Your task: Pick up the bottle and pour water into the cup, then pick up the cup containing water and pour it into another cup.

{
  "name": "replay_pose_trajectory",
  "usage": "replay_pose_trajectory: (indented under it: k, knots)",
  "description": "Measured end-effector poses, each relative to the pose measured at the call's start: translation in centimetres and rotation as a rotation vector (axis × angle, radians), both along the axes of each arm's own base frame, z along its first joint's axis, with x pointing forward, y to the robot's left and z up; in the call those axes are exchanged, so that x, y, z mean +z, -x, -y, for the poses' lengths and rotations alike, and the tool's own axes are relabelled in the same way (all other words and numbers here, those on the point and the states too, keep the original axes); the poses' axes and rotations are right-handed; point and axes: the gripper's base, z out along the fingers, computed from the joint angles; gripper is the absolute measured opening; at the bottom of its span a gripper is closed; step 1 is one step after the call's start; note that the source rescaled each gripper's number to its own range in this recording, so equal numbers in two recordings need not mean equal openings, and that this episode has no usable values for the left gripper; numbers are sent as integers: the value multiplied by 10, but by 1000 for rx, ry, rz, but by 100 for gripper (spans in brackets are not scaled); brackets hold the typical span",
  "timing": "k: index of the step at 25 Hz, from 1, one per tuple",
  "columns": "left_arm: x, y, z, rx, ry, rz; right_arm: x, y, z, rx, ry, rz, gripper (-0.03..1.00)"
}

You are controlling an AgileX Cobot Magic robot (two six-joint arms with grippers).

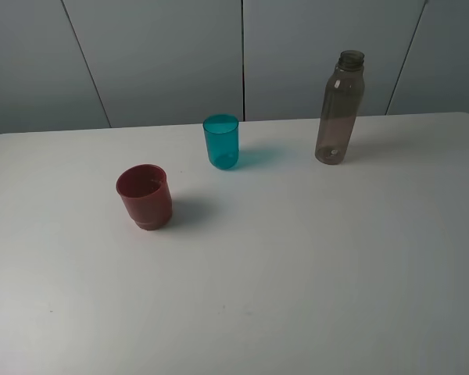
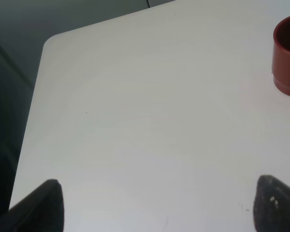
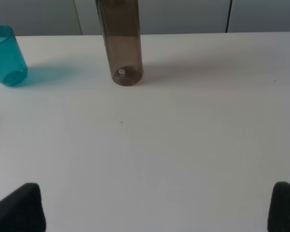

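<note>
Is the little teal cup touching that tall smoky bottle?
Apart. In the exterior high view the teal cup and the smoky bottle stand separately, with bare white table plainly between them; the right wrist view shows the same gap.

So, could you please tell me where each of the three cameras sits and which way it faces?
Exterior high: mounted above, looking down at the table with bottle, teal cup and red cup; no arm shows.
Left wrist: low over the table, facing the red cup; open left gripper shows.
Right wrist: low, facing the bottle and teal cup; open right gripper shows.
Shared: each wrist view repeats items from the high view.
</note>
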Motion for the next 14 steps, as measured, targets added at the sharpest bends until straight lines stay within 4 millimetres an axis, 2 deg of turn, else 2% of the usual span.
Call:
replay_pose_trajectory:
  k: [14]
  knots:
    - [0,0,0,0,0,0,0,0,0,0,0,0,99]
